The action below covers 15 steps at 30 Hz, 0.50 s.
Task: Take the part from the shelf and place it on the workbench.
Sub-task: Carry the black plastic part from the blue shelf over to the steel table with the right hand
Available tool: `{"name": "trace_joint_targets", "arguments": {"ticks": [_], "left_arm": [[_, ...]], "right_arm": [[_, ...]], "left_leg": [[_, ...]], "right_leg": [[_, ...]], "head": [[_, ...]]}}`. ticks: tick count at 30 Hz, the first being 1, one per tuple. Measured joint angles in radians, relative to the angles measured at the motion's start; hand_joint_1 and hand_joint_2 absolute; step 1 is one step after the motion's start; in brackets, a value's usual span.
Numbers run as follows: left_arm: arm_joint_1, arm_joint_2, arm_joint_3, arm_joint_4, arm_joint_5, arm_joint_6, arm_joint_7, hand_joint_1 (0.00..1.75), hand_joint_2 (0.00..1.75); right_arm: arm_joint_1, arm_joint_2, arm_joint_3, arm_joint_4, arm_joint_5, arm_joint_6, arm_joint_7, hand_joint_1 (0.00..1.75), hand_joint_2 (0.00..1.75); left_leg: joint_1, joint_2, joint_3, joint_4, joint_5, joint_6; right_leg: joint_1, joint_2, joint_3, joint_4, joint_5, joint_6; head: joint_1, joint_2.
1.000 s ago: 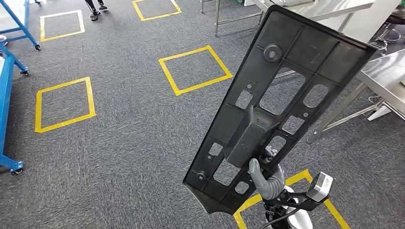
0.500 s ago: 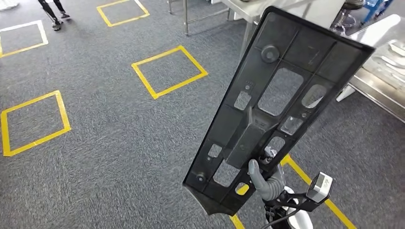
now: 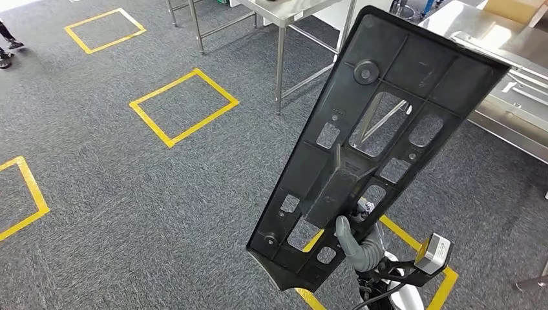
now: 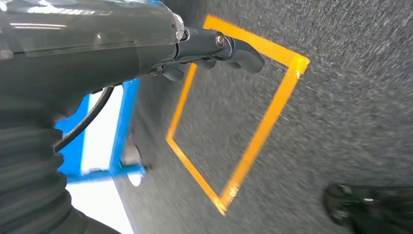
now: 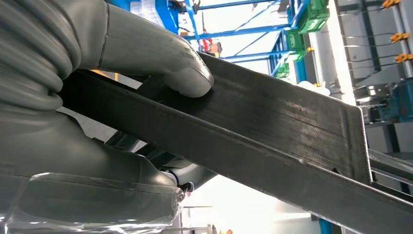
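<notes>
The part point(image 3: 423, 71) is a long flat black plastic panel with ribs and several cut-outs. It stands tilted upright before me in the head view. My right hand point(image 3: 359, 244) grips its lower end, with the grey thumb pressed on the ribbed face. The right wrist view shows that thumb point(image 5: 165, 61) lying on the part's dark edge point(image 5: 272, 126). A steel workbench point(image 3: 517, 45) lies beyond the part at the upper right. My left hand point(image 4: 214, 46) hangs over the carpet with its dark fingers loosely extended, holding nothing.
Grey carpet carries yellow tape squares point(image 3: 184, 106). A second steel table on thin legs point(image 3: 279, 58) stands at the top centre. A person's shoe point(image 3: 5, 48) shows at the far upper left. A blue frame point(image 4: 124, 122) stands near my left hand.
The camera has turned: the floor squares have slid left and the steel tables have come closer at the upper right. The part stays the same in my right hand.
</notes>
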Motion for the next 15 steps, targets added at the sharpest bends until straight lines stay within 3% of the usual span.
{"name": "trace_joint_targets", "arguments": {"ticks": [1,3,5,7,8,9,10,12,13,15], "left_arm": [[-0.002,-0.003,0.016,0.0,0.036,0.001,-0.013,0.0,1.75],[-0.007,-0.009,0.057,0.0,0.111,-0.001,-0.041,0.0,1.75],[-0.008,-0.016,0.107,0.0,0.185,-0.008,-0.067,0.0,1.75],[-0.01,-0.025,0.166,0.0,0.267,-0.017,-0.095,0.0,1.75],[-0.011,-0.03,0.2,0.0,0.317,-0.022,-0.112,0.0,1.75],[-0.014,-0.036,0.236,0.0,0.375,-0.029,-0.132,0.0,1.75],[-0.018,-0.043,0.278,0.0,0.441,-0.039,-0.155,0.0,1.75],[-0.029,-0.059,0.383,0.0,0.596,-0.069,-0.207,0.0,1.75],[-0.035,-0.067,0.441,0.0,0.672,-0.083,-0.231,0.0,1.75],[-0.047,-0.08,0.56,0.0,0.791,-0.1,-0.264,0.0,1.75]], "right_arm": [[0.001,0.0,-0.001,0.0,0.001,0.0,0.0,1.75,1.75],[0.002,0.0,-0.003,0.0,0.001,0.0,0.0,1.75,1.75],[0.001,-0.001,-0.005,-0.001,0.003,0.0,0.001,1.75,1.75],[0.004,-0.001,-0.005,-0.001,0.005,0.0,0.006,1.75,1.75],[0.007,-0.001,-0.006,-0.001,0.005,0.0,0.008,1.75,1.75],[0.01,-0.001,-0.006,-0.001,0.005,0.0,0.008,1.75,1.75],[0.012,-0.001,-0.007,-0.001,0.004,0.0,0.008,1.75,1.75],[0.014,-0.001,-0.007,-0.001,0.002,0.0,0.004,1.75,1.75],[0.014,-0.001,-0.007,-0.002,0.001,0.001,0.001,1.75,1.75],[0.013,-0.001,-0.008,-0.002,-0.002,0.001,-0.005,1.75,1.75]], "left_leg": [[0.001,0.009,0.001,-0.002,0.003,0.007],[0.003,0.03,0.003,-0.01,0.01,0.021],[0.003,0.052,0.004,-0.016,0.014,0.03],[0.0,0.074,0.003,-0.016,0.012,0.032],[0.0,0.087,0.003,-0.016,0.011,0.032],[0.0,0.098,0.004,-0.016,0.01,0.032],[0.0,0.11,0.006,-0.015,0.008,0.03],[-0.004,0.128,0.011,-0.015,0.003,0.024],[-0.006,0.135,0.014,-0.014,0.0,0.019],[-0.01,0.151,0.018,-0.013,-0.004,0.007]], "right_leg": [[-0.001,0.007,-0.002,-0.001,0.002,0.007],[0.0,-0.022,-0.015,0.021,-0.015,0.017],[0.0,-0.078,-0.061,0.119,-0.072,0.023],[-0.004,-0.099,-0.125,0.249,-0.127,0.028],[-0.006,-0.102,-0.14,0.281,-0.131,0.031],[-0.008,-0.105,-0.136,0.272,-0.115,0.032],[-0.009,-0.112,-0.11,0.223,-0.085,0.032],[-0.004,-0.147,-0.032,0.077,-0.025,0.026],[-0.001,-0.161,-0.006,0.025,-0.01,0.021],[0.007,-0.164,0.007,-0.006,-0.008,0.011]], "head": [[0.0,0.0],[0.0,0.0],[0.0,0.0],[0.0,0.0],[0.0,0.0],[0.0,0.0],[0.0,0.0],[0.0,0.0],[0.0,0.0],[0.0,0.0]]}}
